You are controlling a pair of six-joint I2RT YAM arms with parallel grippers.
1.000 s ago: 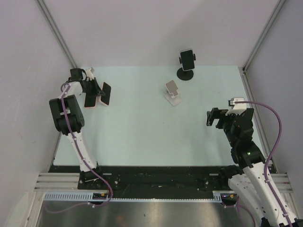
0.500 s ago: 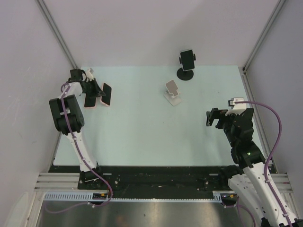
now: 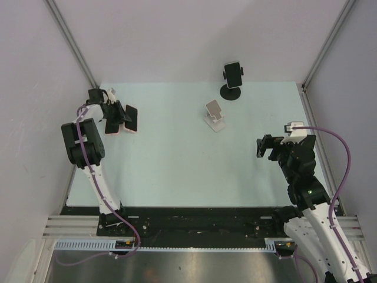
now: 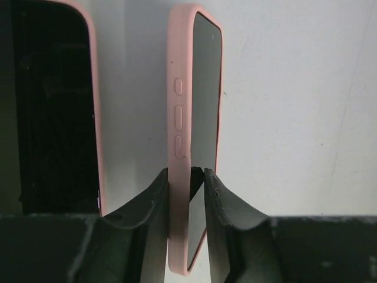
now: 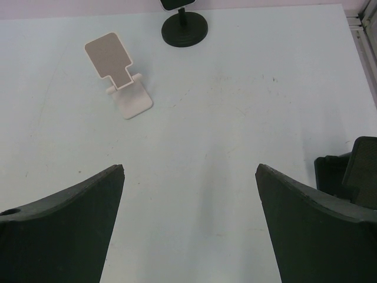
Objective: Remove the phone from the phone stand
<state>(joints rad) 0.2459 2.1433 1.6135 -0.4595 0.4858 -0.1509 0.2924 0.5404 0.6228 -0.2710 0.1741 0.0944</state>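
A pink-cased phone [image 4: 178,118] stands on its long edge on the table between the fingers of my left gripper [image 4: 185,171]. The left finger touches the case and a thin gap shows at the right finger, so the jaws are slightly open. From above, that phone [image 3: 131,119] and my left gripper [image 3: 122,115] are at the far left. Another pink-cased phone [image 4: 53,106] lies just beside it [image 3: 112,125]. A third phone [image 3: 233,72] sits in a black phone stand [image 5: 184,28] at the back. My right gripper [image 3: 263,147] [image 5: 188,168] hangs wide open and empty.
An empty white phone stand [image 3: 215,115] [image 5: 121,76] sits in front of the black one. The left wall runs close behind my left arm. A frame post [image 3: 306,82] marks the table's far right corner.
The left jaws have loosened from a tight grip on the pink-cased phone and the gripper has lowered slightly. The right arm has not moved.
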